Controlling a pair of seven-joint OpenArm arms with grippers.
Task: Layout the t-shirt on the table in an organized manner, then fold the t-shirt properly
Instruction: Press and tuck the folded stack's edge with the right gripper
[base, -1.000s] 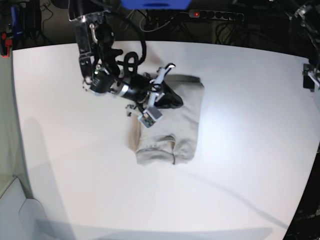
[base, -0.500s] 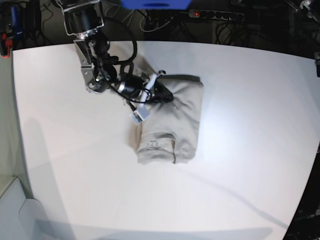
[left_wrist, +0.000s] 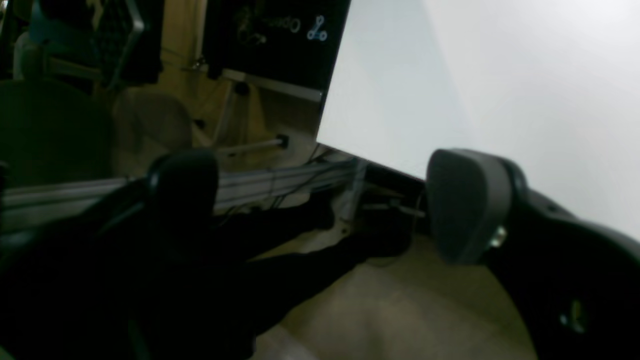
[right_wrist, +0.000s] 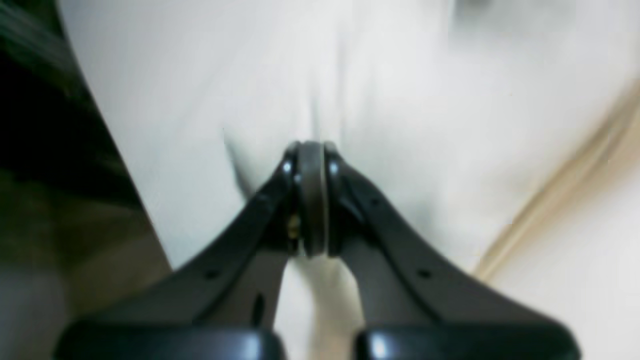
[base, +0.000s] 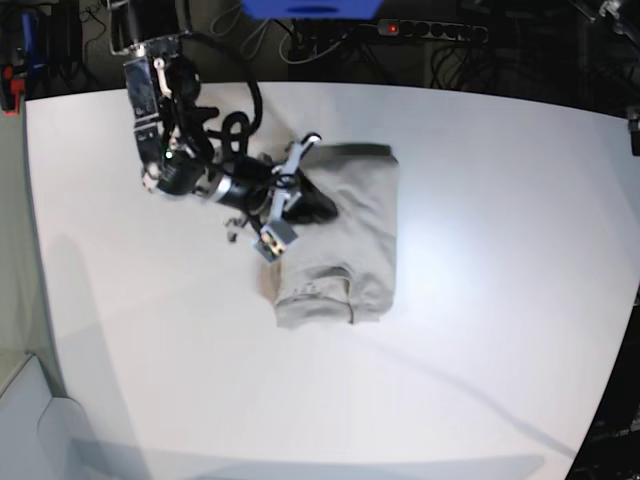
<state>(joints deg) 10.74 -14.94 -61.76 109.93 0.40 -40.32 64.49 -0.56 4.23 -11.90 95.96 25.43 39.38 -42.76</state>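
A: The plain grey-beige cloth t-shirt (base: 345, 235) lies already folded into a narrow upright block, a little toward the far edge of the large smooth white table (base: 480, 300) and about midway between its left and right edges in the base view. The right gripper (base: 312, 202) sits over the block's upper left part, jaws closed on each other. I cannot tell whether its tip presses the cloth or hangs just above it.

B: So I'd judge the step to be tidying or pressing the fold. How to do it well?

A: Keep the closed tip low and flat, stroke along the fold rather than across it, and stay light. A sideways drag could pull the top layer off the one beneath and undo the stack.

B: What does the wrist camera add?

A: The right wrist view shows the right gripper (right_wrist: 311, 200) from close behind: the two black fingers meet with no cloth between them, which the base view cannot resolve. A tan hem or folded edge runs diagonally at the right, though the frame is blurred.

B: And the other arm?

A: Only part of it is visible in the base view, at the upper right edge. The left wrist view shows the left gripper (left_wrist: 325, 205), jaws spread wide and empty, hanging past the table's edge over the floor, well apart from the shirt.
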